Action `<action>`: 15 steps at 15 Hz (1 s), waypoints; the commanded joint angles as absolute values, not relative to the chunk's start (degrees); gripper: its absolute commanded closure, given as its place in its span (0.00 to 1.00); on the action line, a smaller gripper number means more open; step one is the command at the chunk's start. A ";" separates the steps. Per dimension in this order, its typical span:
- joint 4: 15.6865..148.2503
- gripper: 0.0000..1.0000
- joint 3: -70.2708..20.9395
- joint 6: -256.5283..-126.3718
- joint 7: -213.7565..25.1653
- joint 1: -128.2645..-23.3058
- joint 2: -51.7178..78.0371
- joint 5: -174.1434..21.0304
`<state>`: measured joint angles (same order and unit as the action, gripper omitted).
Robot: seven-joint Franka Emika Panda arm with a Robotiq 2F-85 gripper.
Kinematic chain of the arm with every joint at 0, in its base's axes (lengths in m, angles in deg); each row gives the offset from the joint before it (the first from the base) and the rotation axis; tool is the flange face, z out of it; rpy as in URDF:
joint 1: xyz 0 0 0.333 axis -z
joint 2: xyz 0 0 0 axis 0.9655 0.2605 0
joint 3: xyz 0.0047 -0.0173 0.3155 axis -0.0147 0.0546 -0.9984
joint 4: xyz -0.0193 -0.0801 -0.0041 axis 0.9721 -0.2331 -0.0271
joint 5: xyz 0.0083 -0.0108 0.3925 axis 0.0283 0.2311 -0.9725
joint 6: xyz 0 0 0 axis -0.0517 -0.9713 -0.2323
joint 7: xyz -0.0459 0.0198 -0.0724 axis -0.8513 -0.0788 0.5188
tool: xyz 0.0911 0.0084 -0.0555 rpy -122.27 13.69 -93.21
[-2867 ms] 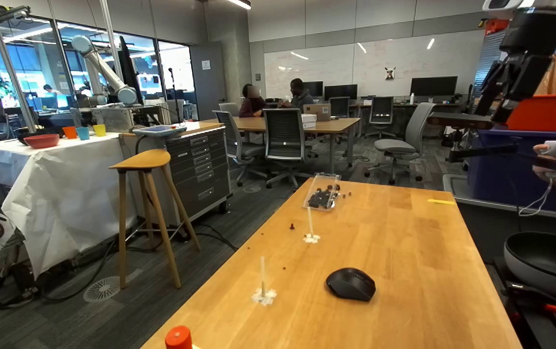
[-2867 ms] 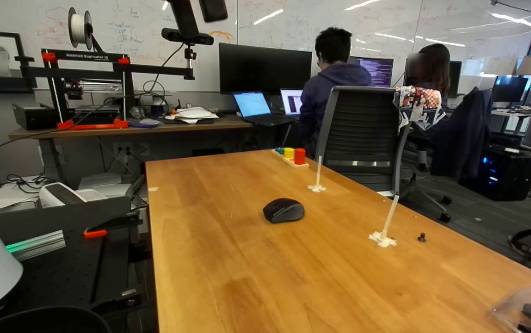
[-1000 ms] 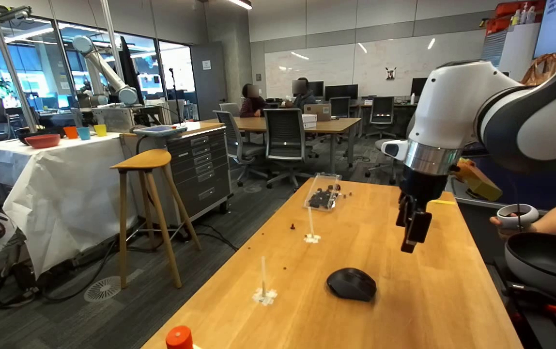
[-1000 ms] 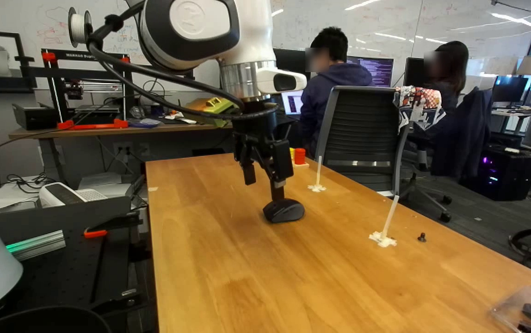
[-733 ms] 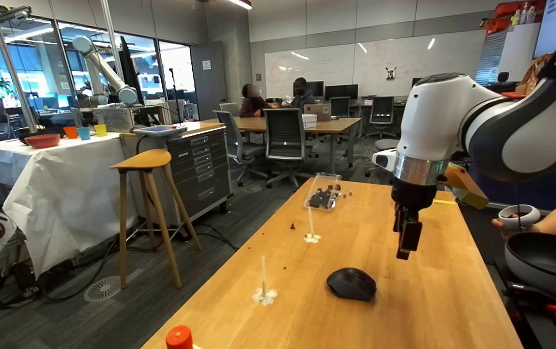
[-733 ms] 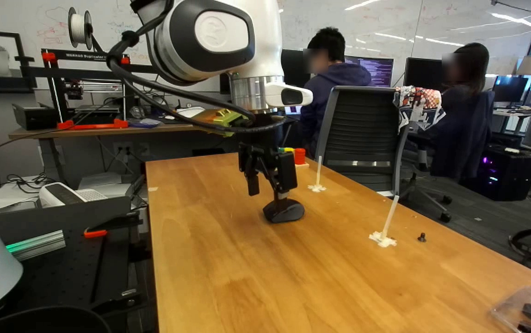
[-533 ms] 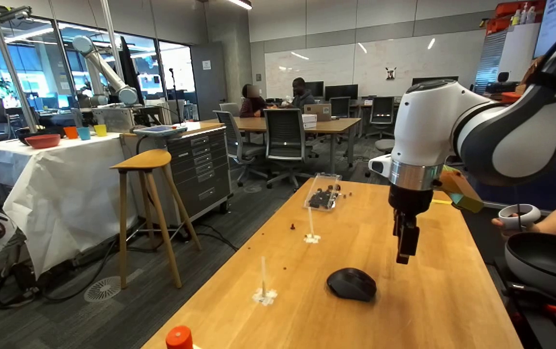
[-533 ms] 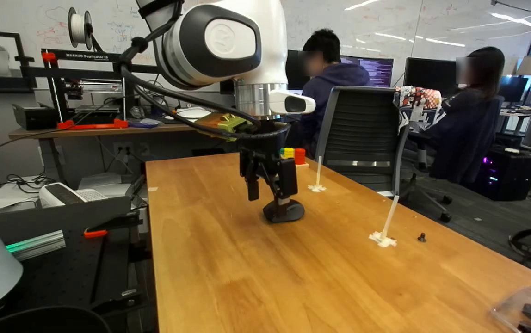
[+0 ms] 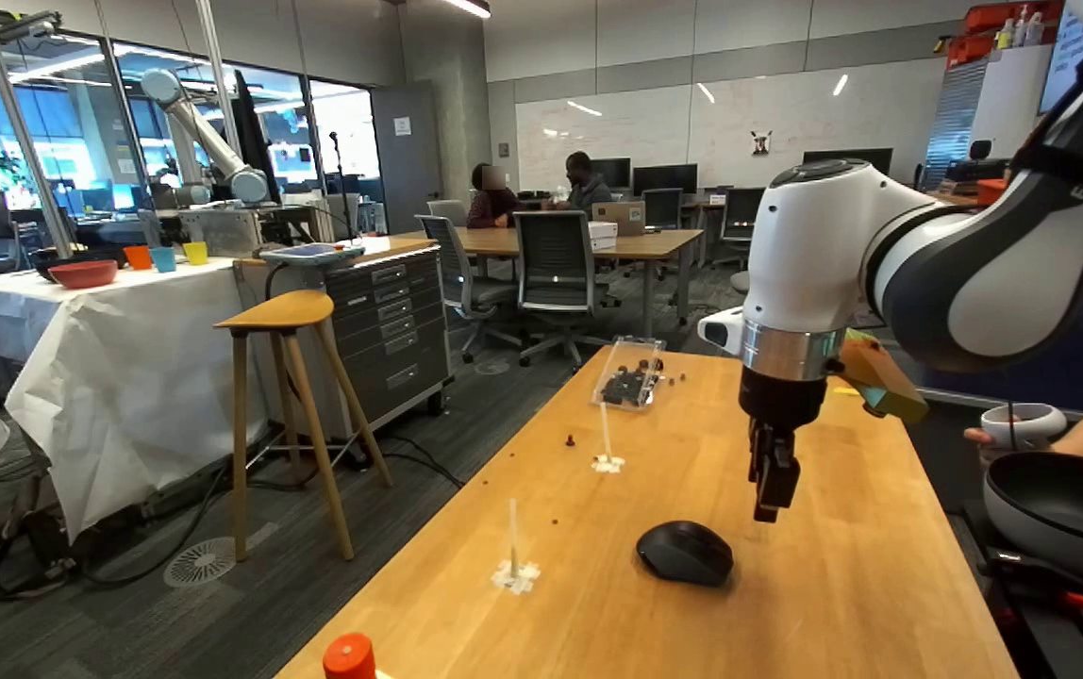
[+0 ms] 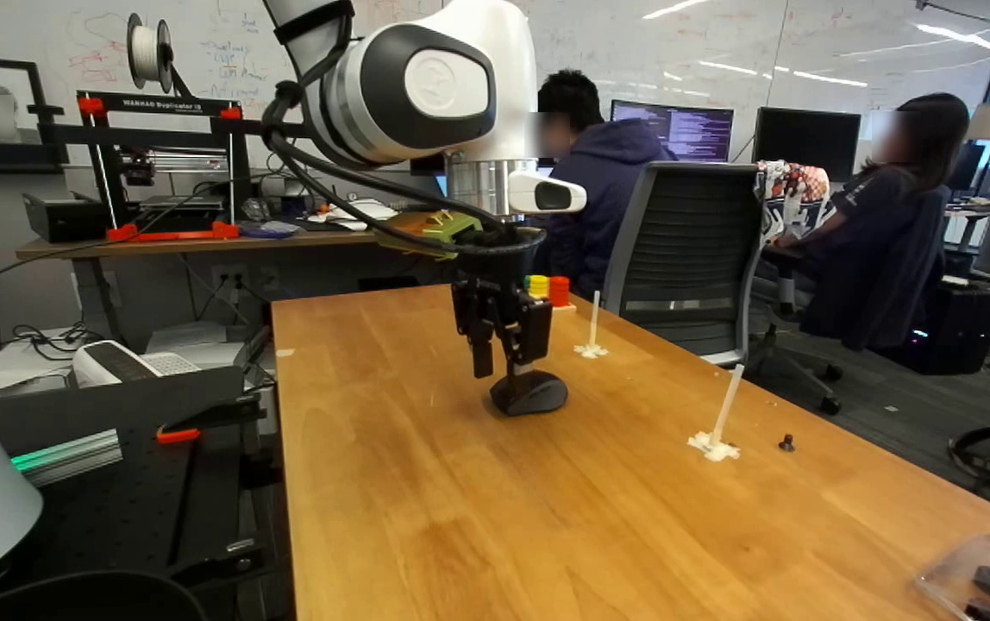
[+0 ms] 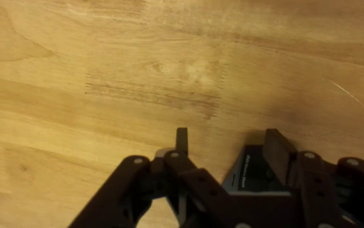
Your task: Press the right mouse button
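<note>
A black rounded mouse (image 9: pixel 685 554) lies on the wooden table in both exterior views (image 10: pixel 538 397). In the wrist view part of it (image 11: pixel 255 171) shows at lower right, with white lettering; the rest is hidden behind the gripper. I cannot make out the right mouse button clearly in any view. My gripper points down, fingers apart and empty, in both exterior views (image 9: pixel 766 514) (image 10: pixel 502 371). In the wrist view my gripper (image 11: pixel 226 130) has its right finger overlapping the mouse and its left finger over bare wood. My gripper is not touching the mouse.
Two thin pale sticks (image 9: pixel 513 542) (image 9: pixel 606 434) stand taped upright on the table. A clear tray (image 9: pixel 631 377) of small dark parts lies at the far end. A red-orange stack (image 10: pixel 558 291) stands near the table edge. A dark pan (image 9: pixel 1065 509) and a person's hand are beside the table.
My arm has come in from high up, and the gripper has come down close to the mouse. Over the last second it moved lower and towards the mouse. The mouse has not moved.
</note>
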<state>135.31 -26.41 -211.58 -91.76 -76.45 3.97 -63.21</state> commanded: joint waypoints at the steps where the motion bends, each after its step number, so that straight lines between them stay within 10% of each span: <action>1: 133.62 0.66 -27.29 -212.79 -92.53 -76.96 5.26 -64.26; 6: 133.30 1.00 -27.53 -215.74 -93.08 -77.27 6.47 -64.61; 15: 129.46 1.00 -26.49 -218.84 -96.17 -79.52 12.24 -63.64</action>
<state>132.29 -27.16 -217.68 -94.09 -77.96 9.54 -63.73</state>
